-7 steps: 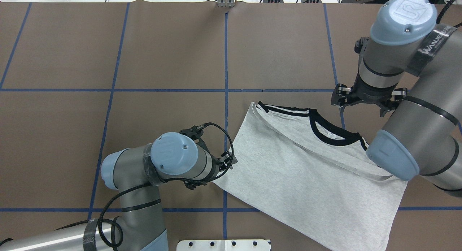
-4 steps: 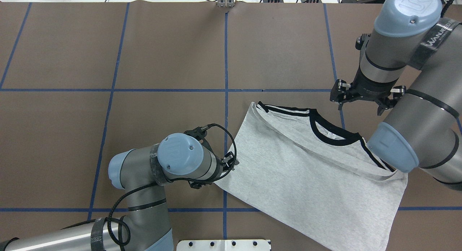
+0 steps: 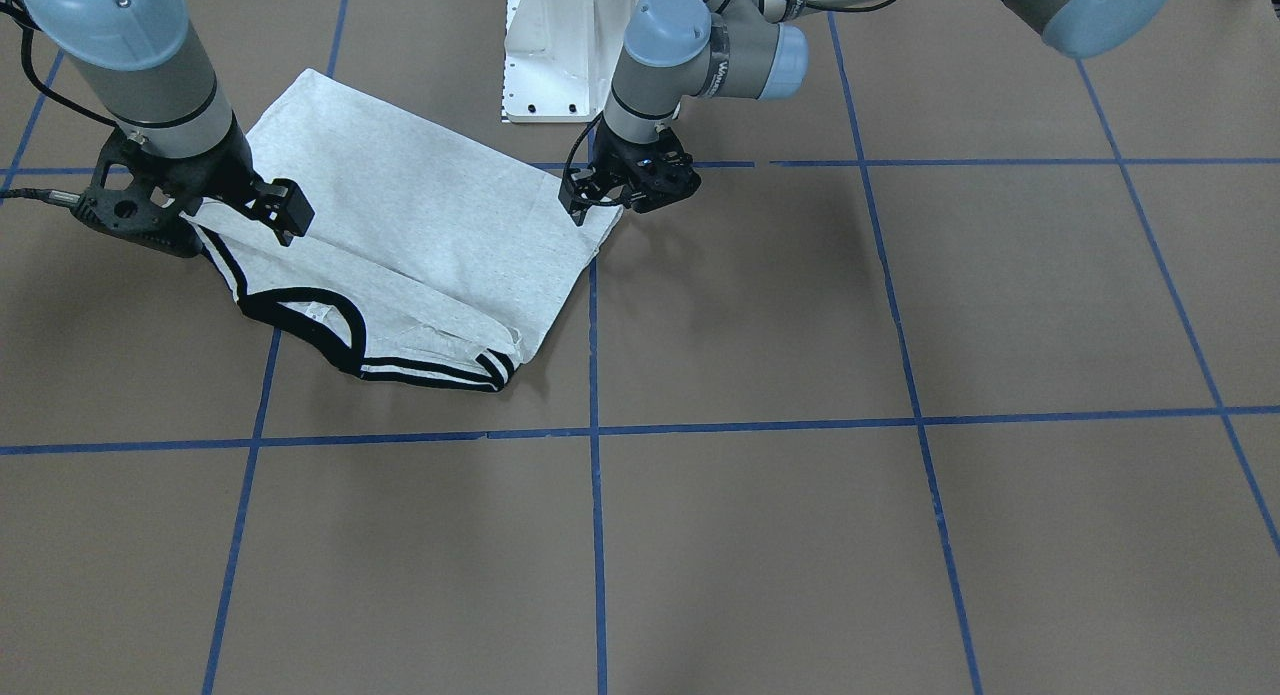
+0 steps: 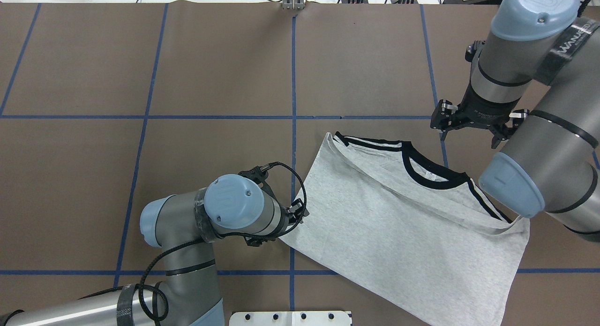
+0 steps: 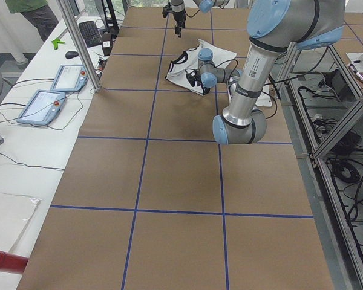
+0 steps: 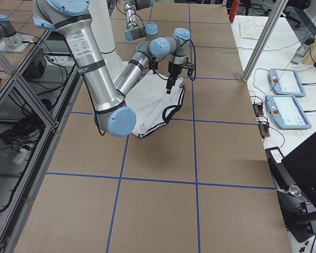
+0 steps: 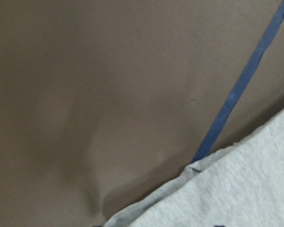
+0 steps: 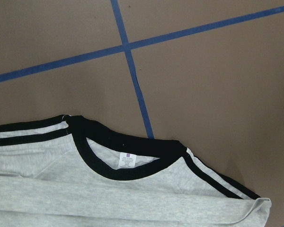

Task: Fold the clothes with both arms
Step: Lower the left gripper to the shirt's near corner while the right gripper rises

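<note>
The grey T-shirt (image 4: 398,223) lies folded, plain side up, on the brown table (image 4: 211,68). It is mostly on the robot's right of the middle blue tape line (image 4: 294,72), with its black neck band (image 4: 408,163) turned away from the base and its near left corner reaching just across that line. I see the left gripper (image 4: 296,215) sitting low at that left edge, right at the cloth, and its jaws do not yet have hold of it. The right gripper (image 4: 470,131) hangs over the table just beyond the collar, jaws spread wide and holding nothing.
</note>
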{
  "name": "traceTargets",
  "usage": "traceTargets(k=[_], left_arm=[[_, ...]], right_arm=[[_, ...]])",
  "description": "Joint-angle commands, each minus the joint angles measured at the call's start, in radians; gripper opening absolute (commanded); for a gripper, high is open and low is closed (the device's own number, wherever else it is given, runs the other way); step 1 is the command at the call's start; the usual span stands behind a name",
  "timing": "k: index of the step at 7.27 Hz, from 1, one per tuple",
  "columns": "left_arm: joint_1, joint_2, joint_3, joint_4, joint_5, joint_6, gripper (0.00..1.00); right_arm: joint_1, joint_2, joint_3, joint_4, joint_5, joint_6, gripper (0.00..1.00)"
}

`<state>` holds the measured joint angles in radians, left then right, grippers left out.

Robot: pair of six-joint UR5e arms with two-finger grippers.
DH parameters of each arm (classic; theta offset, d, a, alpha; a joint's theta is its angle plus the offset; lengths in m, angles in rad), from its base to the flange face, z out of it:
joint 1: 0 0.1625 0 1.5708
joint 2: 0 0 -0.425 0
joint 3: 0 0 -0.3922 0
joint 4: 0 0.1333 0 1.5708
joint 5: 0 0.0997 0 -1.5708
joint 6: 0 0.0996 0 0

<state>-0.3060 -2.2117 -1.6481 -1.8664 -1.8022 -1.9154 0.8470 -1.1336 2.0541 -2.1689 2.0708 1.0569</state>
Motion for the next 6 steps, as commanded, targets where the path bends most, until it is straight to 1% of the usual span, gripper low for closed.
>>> traceTargets(k=[1,2,3,4,5,6], left_arm=[[0.004,0.007,0.004,0.003,0.001,-0.001,0.72],[0.004,0.009,0.004,0.006,0.000,-0.001,0.66],[0.004,0.007,-0.001,0.010,0.000,-0.001,0.47],[0.004,0.009,-0.001,0.012,0.000,-0.001,0.25],[0.005,0.014,-0.001,0.013,-0.002,0.001,0.15],[0.007,0.014,-0.004,0.027,-0.003,-0.001,0.10]], right_arm=[[0.000,0.000,0.000,0.000,0.000,0.000,1.00],[0.001,0.000,0.000,0.000,0.000,0.000,1.00],[0.001,-0.002,0.000,0.000,-0.001,0.000,1.00],[0.001,-0.002,0.000,0.000,-0.003,-0.001,1.00],[0.003,-0.003,-0.002,0.000,-0.003,-0.005,1.00],[0.003,-0.003,-0.002,0.000,-0.005,-0.006,1.00]])
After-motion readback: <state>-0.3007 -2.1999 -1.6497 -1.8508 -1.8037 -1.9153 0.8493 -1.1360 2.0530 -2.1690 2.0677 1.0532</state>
